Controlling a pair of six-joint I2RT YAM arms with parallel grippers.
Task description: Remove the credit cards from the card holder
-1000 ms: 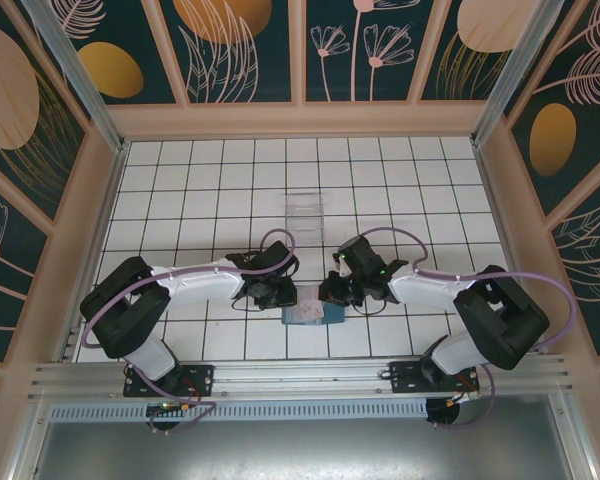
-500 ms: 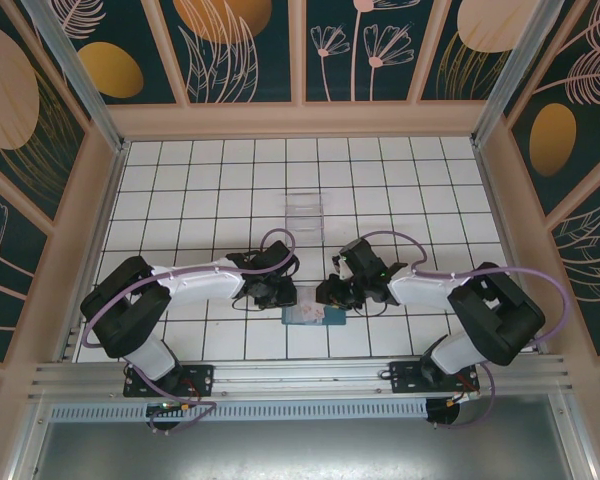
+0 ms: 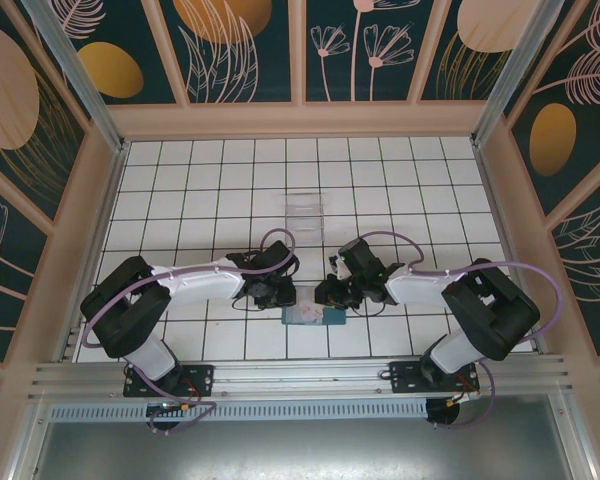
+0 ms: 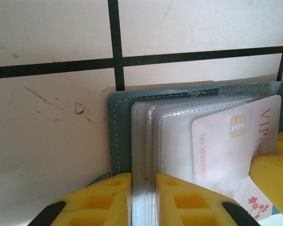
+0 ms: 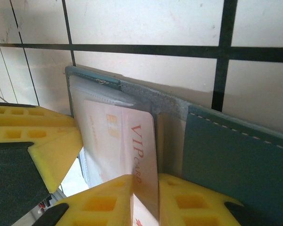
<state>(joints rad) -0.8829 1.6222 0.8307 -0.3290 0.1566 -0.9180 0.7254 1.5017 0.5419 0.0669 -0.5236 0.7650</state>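
**Draw the card out level, wallet anchored**

The card holder lies open on the counter near the front edge, between the two arms. The left hand pinches its clear sleeves. The right hand has its fingers open around the whitish card, which juts partway from a sleeve. The card should slide out best if pulled flat along the sleeve's opening while the left grip holds firm. The hands crowd each other and could bump. A clear box stands well apart, farther back.
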